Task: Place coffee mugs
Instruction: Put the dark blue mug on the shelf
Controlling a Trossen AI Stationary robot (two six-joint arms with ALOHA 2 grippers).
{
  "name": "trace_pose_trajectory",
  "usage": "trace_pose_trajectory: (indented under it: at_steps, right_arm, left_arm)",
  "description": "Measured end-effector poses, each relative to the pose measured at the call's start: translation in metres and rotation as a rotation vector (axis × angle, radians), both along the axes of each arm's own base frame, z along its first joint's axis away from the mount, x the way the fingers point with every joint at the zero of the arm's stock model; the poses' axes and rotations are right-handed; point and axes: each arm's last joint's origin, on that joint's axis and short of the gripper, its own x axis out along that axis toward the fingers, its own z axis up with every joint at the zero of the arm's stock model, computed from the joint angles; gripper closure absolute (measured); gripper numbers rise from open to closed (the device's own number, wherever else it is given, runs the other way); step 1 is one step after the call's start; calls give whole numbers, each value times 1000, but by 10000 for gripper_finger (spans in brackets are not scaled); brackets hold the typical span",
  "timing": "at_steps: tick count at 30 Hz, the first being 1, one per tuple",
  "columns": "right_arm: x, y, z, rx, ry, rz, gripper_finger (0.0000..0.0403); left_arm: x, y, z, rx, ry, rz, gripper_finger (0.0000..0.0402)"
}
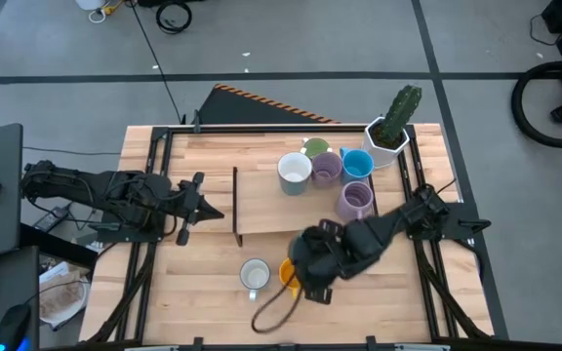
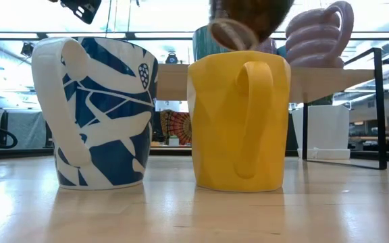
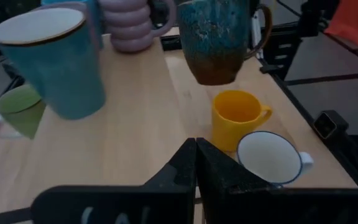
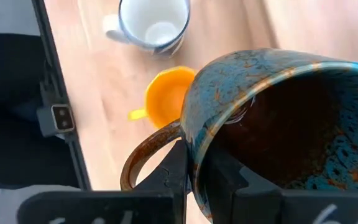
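My right gripper [image 1: 312,265] is shut on a dark brown mug with teal speckles [image 3: 216,37], lifted over the orange mug [image 1: 289,274]. The orange mug stands on its base on the table beside a white mug with blue pattern [image 1: 255,275]. On the raised wooden shelf [image 1: 261,210] stand a white mug [image 1: 294,171], a green one [image 1: 315,148], a blue one [image 1: 357,164] and two lavender ones [image 1: 326,168] [image 1: 356,200]. My left gripper [image 1: 198,200] is shut and waits off the shelf's left end. My right gripper holds the dark mug by its rim [image 4: 197,146], right beside the brown handle [image 4: 142,155]. One finger [image 4: 219,177] is inside the mug and one [image 4: 176,171] outside. The fingers come from above. The mug hangs lifted clear, slightly tilted, over the orange mug [image 4: 166,96].
A white faceted pot with a cactus [image 1: 390,127] stands at the shelf's far right corner. A dark cable loop [image 1: 273,312] hangs from my right arm. Black frame rails [image 1: 154,244] run along both table sides. The shelf's left half is bare wood.
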Motion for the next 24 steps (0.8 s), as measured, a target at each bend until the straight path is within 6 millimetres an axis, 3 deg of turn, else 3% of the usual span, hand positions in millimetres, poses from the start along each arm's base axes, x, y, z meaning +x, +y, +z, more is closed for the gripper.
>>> trace_pose_trajectory:
  at_steps: [13, 24]
  right_arm:
    - [-6, -48, 32, -36, -76, 35, 366]
    - [-1, -77, 26, -11, -21, 49, 366]
  left_arm:
    - [-7, 5, 11, -8, 71, 28, 386]
    - [-7, 5, 10, -7, 78, 28, 386]
